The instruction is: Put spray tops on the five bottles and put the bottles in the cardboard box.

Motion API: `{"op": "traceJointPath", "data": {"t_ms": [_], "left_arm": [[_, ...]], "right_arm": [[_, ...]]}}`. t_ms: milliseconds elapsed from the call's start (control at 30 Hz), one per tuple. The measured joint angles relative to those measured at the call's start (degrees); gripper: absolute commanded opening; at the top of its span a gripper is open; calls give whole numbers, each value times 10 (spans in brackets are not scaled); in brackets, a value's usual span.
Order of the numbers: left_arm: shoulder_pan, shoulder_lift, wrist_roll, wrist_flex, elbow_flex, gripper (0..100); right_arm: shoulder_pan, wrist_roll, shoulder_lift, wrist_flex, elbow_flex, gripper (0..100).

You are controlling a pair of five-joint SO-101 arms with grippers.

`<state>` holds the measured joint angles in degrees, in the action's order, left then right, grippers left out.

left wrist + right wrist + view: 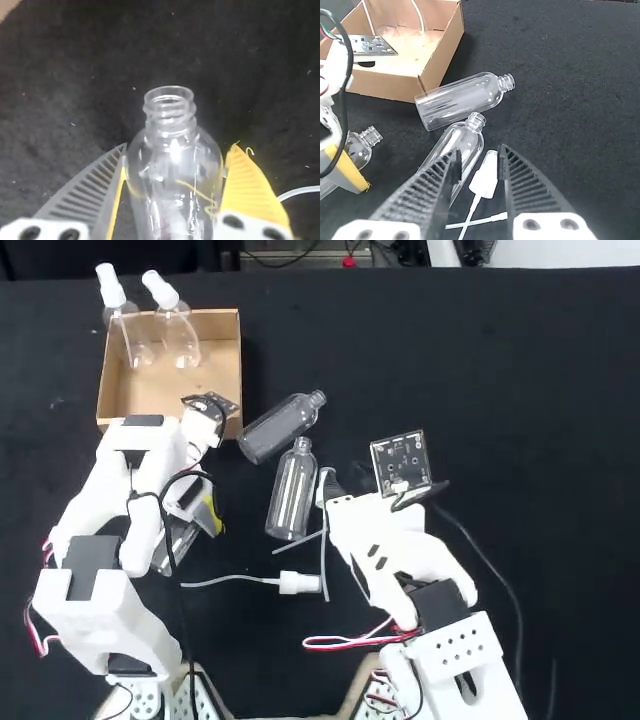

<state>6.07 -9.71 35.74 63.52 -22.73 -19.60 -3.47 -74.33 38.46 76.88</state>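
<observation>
My left gripper (pixel 177 150) is open around a clear open-necked bottle (pixel 172 165) on the black table (pixel 520 390) near the box's front; that same bottle (pixel 362 147) is in the right wrist view too. My right gripper (pixel 479 152) is part open and empty above a white spray top (pixel 485 175), its thin tube (pixel 470 212) trailing. It lies beside a capless bottle (pixel 292 490) lying on the table. Another capless bottle (pixel 282 426) lies just beyond. Two bottles with spray tops (pixel 150 320) lie in the cardboard box (pixel 150 395).
A loose spray top (pixel 300 583) with a long tube lies on the table between the two arm bases. A second thin tube (pixel 297 542) lies slantwise near the right gripper. The table's right half is bare black cloth.
</observation>
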Motion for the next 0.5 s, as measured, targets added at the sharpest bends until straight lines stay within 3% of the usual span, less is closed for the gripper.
{"op": "traceJointPath", "data": {"t_ms": [67,300,500], "left_arm": [[0,0,1,0,0,281],[-1,4,1,0,0,94],[-2,11,1,1,0,98]], "right_arm": [[0,0,0,0,0,120],[0,0,0,0,0,120],[0,0,0,0,0,120]]}}
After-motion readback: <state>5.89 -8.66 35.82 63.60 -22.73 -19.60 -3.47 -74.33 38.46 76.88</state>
